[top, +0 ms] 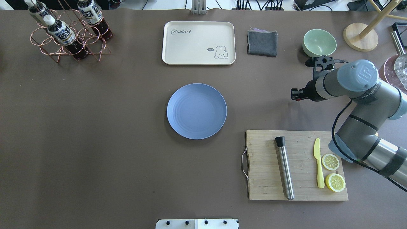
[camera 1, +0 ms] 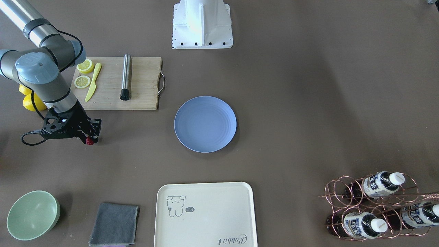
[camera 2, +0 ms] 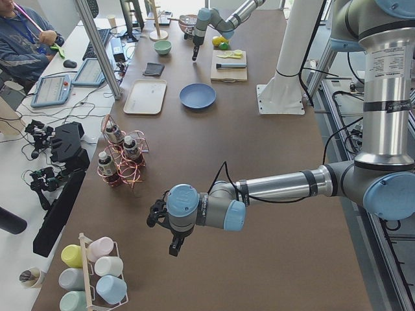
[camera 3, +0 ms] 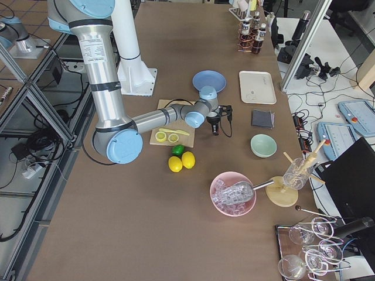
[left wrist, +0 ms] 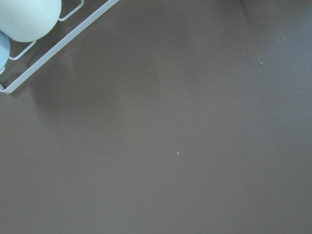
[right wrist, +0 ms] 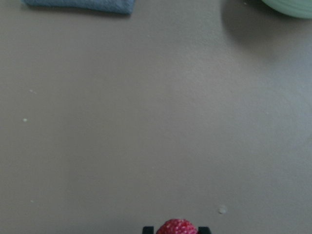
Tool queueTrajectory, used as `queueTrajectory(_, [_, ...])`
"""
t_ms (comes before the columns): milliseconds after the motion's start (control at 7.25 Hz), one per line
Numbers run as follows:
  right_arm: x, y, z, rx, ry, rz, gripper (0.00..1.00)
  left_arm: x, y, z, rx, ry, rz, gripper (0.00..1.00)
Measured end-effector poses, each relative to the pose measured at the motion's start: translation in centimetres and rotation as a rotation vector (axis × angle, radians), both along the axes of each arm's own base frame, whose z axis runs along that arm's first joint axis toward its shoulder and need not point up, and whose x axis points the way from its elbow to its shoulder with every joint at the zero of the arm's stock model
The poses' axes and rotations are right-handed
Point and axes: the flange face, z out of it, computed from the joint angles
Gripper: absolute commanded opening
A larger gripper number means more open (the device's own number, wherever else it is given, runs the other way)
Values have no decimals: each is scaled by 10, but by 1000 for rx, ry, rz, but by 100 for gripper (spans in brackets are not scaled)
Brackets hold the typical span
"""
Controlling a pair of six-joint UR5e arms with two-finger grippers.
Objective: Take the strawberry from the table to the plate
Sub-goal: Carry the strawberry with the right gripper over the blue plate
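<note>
Grey-brown table [camera 1: 308, 103] stretches wide under both my arms. Toward its right end, just past the cutting board [camera 1: 137, 85], my right gripper [camera 1: 90, 138] pinches the strawberry [camera 1: 89, 141] between its fingers, well apart from the plate [camera 1: 219, 137] at mid-table. My left gripper [camera 2: 175, 246] hangs near the table's left end; I cannot tell whether its fingers are spread.

Terracotta floor tiles [camera 3: 20, 14] lie along one side of the rig. On the other side, a white side desk [camera 2: 13, 155] holds a tablet [camera 2: 52, 89], and a slanted aluminium post [camera 2: 97, 45] rises at its edge. The light is soft and even, with faint shadows.
</note>
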Motion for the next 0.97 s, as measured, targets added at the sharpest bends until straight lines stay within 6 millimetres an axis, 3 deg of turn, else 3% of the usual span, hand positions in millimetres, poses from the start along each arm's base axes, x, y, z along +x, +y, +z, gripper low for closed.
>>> queueTrajectory(138, [-11, -8, -29, -26, -22, 37, 0, 0, 1, 1, -1, 0, 0, 99])
queueTrajectory(276, [-35, -13, -66, -67, -42, 103, 0, 0, 1, 1, -2, 0, 1, 99])
queueTrajectory(414, [-73, -7, -104, -92, -52, 178, 0, 0, 2, 1, -3, 0, 0, 99])
queueTrajectory(828, [-175, 40, -207, -108, -54, 201, 0, 1, 2, 2, -4, 0, 0, 99])
queueTrajectory(966, [-201, 56, -229, -98, -51, 184, 0, 1, 2, 2, -5, 0, 0, 99])
